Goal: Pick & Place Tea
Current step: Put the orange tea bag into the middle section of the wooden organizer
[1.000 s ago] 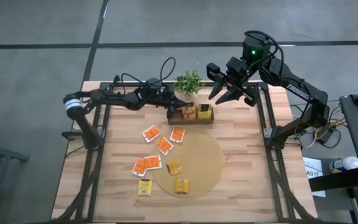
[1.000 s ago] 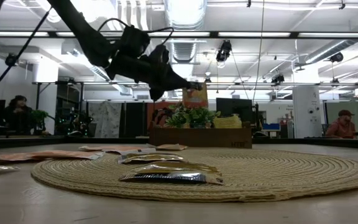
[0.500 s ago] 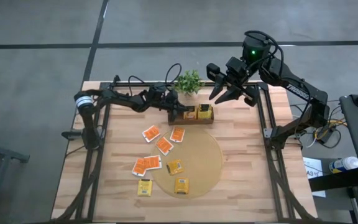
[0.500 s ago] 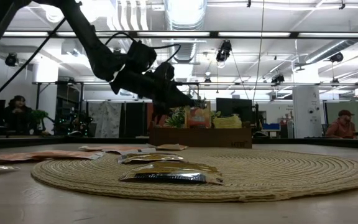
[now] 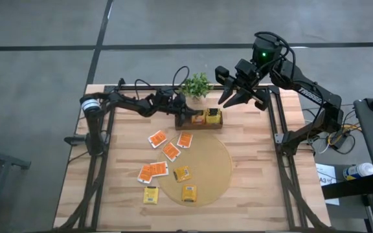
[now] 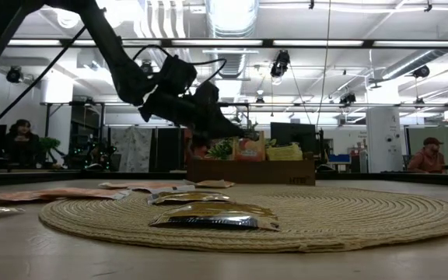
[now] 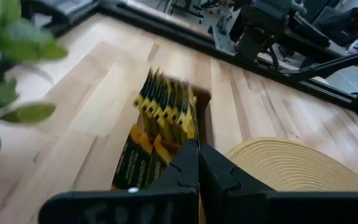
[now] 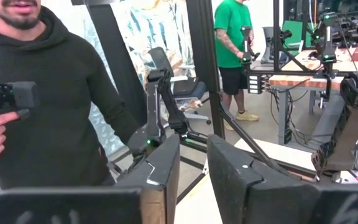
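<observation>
- My left gripper (image 5: 192, 118), fingers pressed together, at the wooden box (image 5: 199, 123).
- Tea (image 5: 171, 151) scattered on table & round mat (image 5: 203, 169); more packets upright in box.
- My right gripper (image 5: 233, 98) raised at far edge, fingers slightly apart, nothing between.

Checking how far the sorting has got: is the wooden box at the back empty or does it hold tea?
Partly full. The box holds yellow packets standing upright in a row, with the left gripper at it.
</observation>
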{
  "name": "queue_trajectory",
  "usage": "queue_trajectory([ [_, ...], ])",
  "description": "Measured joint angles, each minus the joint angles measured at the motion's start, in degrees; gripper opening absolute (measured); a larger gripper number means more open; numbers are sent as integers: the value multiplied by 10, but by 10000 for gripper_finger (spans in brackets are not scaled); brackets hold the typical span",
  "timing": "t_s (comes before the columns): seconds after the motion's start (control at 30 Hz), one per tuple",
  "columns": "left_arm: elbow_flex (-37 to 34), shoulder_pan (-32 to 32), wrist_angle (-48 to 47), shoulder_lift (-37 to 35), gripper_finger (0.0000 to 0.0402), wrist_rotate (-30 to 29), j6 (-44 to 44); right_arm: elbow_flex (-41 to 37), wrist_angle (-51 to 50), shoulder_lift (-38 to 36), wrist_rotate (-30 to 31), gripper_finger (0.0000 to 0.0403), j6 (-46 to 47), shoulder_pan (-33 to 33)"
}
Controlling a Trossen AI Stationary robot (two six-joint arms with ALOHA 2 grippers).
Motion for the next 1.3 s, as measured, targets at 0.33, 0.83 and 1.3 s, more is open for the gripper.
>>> queue_trajectory([
  [0.33,1,1,16,19,0,-16,-22,0,0,0,0,77,0,0],
  [0.83,6,1,14,19,76,-56,-47,0,0,0,0,68,-2,0],
  [1.3,36,-3,14,-23,99,15,-55,0,0,0,0,68,-2,0],
])
